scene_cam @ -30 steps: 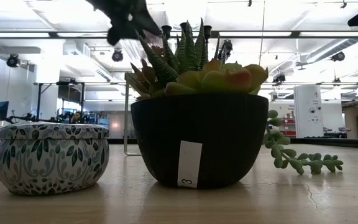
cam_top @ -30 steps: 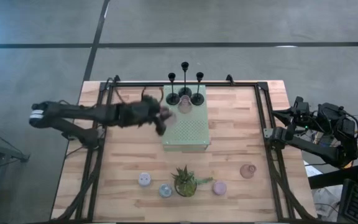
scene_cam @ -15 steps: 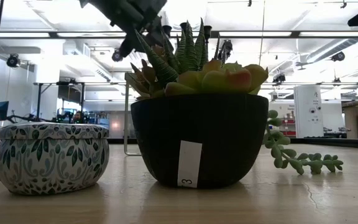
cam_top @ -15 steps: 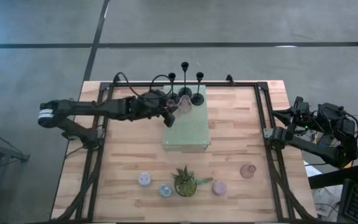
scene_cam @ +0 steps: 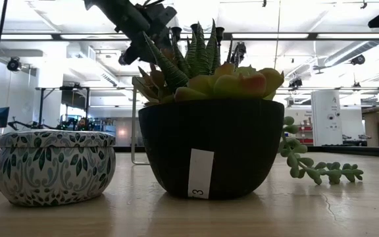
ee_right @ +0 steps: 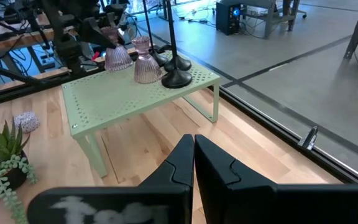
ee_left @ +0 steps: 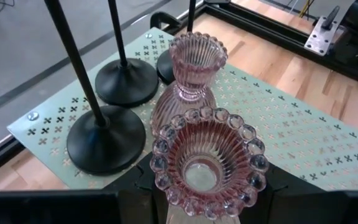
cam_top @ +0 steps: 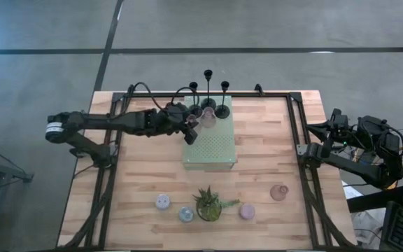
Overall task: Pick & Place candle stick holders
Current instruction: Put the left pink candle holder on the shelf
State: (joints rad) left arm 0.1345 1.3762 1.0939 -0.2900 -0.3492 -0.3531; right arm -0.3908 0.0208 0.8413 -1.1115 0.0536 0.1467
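We reach our left arm across from the table's left edge, its left gripper (cam_top: 189,126) raised and clamped on what it carries. Our right arm waits folded at the right edge, its right gripper (ee_right: 193,163) pressed closed.

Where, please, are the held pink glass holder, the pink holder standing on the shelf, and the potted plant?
held pink glass holder (ee_left: 209,163), left wrist view, beaded rim.
standing pink glass holder (ee_left: 191,84), left wrist view, ribbed neck.
potted plant (scene_cam: 206,148), low view, dark pot.

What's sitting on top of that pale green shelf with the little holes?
On the green shelf, at its far end, stand three black candlesticks and one pink glass holder. The left gripper holds a second pink holder just above it. Beneath the shelf is bare wooden table.
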